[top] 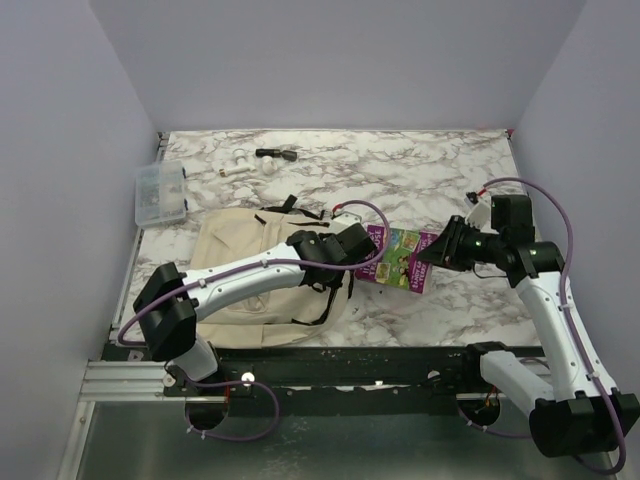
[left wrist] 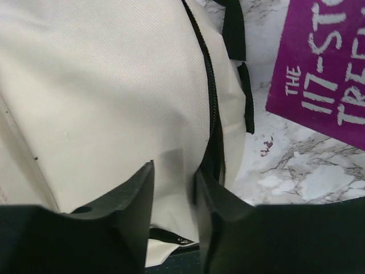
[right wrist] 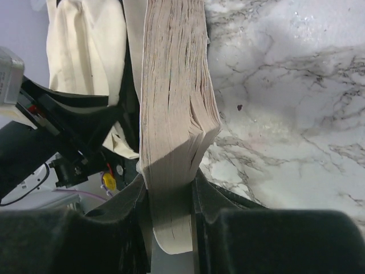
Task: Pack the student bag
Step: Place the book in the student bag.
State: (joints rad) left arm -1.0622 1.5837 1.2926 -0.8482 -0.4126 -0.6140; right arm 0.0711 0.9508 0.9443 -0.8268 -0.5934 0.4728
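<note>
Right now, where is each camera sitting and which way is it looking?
Top camera: above and behind the arms, looking down at the table; both arms, the student bag and the book show.
Left wrist camera: on the left arm, looking past the left gripper at the student bag's zipper.
Right wrist camera: on the right arm, looking along the book clamped in the right gripper.
Shared: student bag and book appear in all three views.

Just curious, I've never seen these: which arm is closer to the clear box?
Left. The left gripper is at the bag lying beside the box; the right gripper holds the book beyond the bag, farther away.
</note>
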